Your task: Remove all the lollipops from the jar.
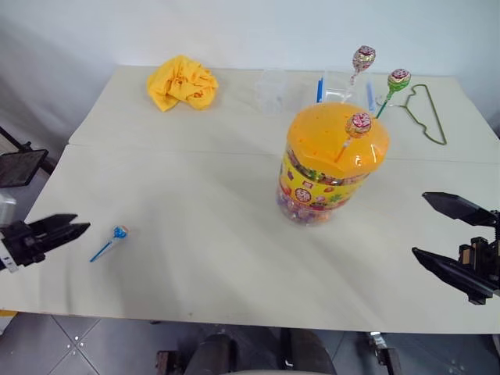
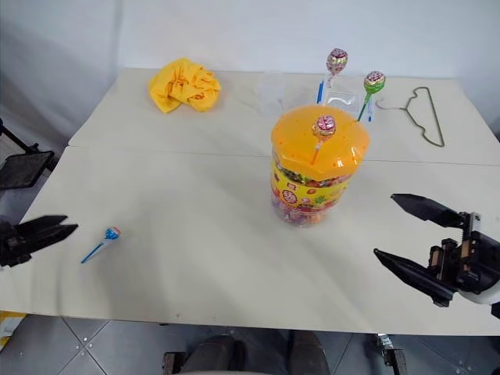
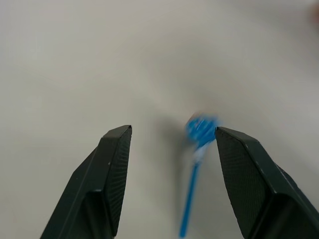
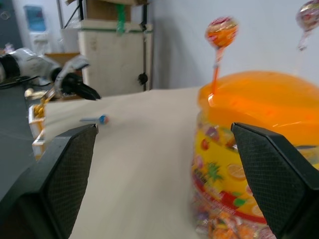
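Note:
The jar is a clear tub with a domed orange lid, standing right of the table's middle. Three lollipops stand upright in the lid: one on an orange stick at the front, a pale-stick one and a green-stick one rising from its far side. A blue lollipop lies flat on the table at the front left. My left gripper is open just left of it, not touching it; the blue lollipop lies ahead of its fingers. My right gripper hangs open and empty at the jar's front right.
A crumpled yellow cloth lies at the back left. A clear cup and a small clear container with blue clips stand behind the jar. A thin green wire hanger lies at the back right. The table's front edge runs close below both grippers.

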Robot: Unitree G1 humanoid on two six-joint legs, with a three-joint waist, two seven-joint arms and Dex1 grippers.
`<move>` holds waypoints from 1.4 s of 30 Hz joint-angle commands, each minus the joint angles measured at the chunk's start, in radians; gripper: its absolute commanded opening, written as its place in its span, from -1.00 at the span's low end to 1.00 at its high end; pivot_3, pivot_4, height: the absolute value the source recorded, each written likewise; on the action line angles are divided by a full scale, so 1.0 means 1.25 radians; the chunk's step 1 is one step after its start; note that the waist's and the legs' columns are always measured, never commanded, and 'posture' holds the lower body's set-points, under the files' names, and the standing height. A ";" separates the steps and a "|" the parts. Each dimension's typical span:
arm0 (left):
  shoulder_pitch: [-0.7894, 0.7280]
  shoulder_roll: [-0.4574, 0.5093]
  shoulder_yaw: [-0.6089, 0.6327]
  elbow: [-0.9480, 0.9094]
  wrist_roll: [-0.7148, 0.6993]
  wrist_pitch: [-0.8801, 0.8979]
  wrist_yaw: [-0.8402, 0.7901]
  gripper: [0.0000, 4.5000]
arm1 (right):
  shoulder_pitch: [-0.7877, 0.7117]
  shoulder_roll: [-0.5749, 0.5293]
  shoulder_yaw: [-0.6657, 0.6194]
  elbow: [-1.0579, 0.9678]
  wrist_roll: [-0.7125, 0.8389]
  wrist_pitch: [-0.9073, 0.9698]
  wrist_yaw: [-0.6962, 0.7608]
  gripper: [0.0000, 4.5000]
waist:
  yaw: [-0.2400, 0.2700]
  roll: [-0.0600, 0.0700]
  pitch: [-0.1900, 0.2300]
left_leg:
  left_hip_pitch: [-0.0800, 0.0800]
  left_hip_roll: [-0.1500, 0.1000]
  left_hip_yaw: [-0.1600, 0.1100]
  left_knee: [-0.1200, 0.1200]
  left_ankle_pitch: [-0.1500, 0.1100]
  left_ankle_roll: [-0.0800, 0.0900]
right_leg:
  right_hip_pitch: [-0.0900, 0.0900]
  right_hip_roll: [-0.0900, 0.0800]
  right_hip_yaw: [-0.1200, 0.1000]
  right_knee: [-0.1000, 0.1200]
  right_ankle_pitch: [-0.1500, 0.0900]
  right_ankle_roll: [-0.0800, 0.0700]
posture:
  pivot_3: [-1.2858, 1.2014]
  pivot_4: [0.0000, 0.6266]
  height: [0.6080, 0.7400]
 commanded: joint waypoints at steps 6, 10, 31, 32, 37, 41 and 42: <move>-0.157 -0.110 -0.080 -0.273 -0.139 -0.032 -0.008 0.98 | -0.070 0.047 -0.036 0.037 0.034 0.005 -0.154 1.00 | -0.003 -0.001 0.000 | 0.000 -0.001 -0.001 0.001 0.000 0.000 | 0.001 0.000 0.000 0.002 0.001 0.001 | 0.03 -0.52 1.00; -0.221 -0.163 -0.139 -0.344 -0.210 0.035 0.030 0.98 | -0.090 0.069 -0.057 0.027 0.064 -0.012 -0.159 1.00 | -0.009 -0.001 0.000 | -0.001 0.001 0.001 0.001 0.000 0.000 | -0.001 0.003 -0.001 0.003 0.000 0.001 | 0.03 -0.52 1.00; -0.800 -0.610 -0.638 -0.049 -0.001 0.028 0.070 0.98 | 0.083 0.116 -0.176 -0.142 0.092 -0.048 -0.152 1.00 | 0.008 -0.003 0.001 | -0.002 -0.001 0.003 0.005 0.001 0.003 | 0.001 0.010 -0.004 0.002 0.003 0.005 | 0.03 -0.52 1.00; -0.815 -0.624 -0.646 -0.023 0.018 0.009 0.066 0.98 | 0.092 0.119 -0.179 -0.148 0.092 -0.051 -0.155 1.00 | 0.007 -0.003 0.001 | -0.002 -0.001 0.004 0.005 0.001 0.003 | 0.001 0.010 -0.004 0.001 0.003 0.006 | 0.03 -0.52 1.00; -0.874 -0.689 -0.653 0.072 0.063 -0.018 0.064 0.98 | 0.131 0.144 -0.185 -0.179 0.090 -0.071 -0.169 1.00 | 0.005 -0.003 0.001 | -0.002 0.000 0.005 0.005 0.001 0.003 | 0.001 0.012 -0.001 0.000 0.004 0.007 | 0.03 -0.52 1.00; -0.892 -0.712 -0.638 0.092 0.063 -0.015 0.045 0.81 | 0.154 0.164 -0.177 -0.201 0.085 -0.086 -0.180 1.00 | 0.012 -0.003 0.001 | -0.002 0.000 0.005 0.005 0.001 0.003 | 0.001 0.012 0.000 0.000 0.004 0.007 | 0.03 -0.52 1.00; -0.894 -0.714 -0.635 0.092 0.064 -0.013 0.043 0.71 | 0.157 0.166 -0.175 -0.204 0.084 -0.090 -0.182 1.00 | 0.012 -0.003 0.001 | -0.002 0.000 0.005 0.005 0.001 0.003 | 0.001 0.012 0.000 0.000 0.004 0.008 | 0.03 -0.52 1.00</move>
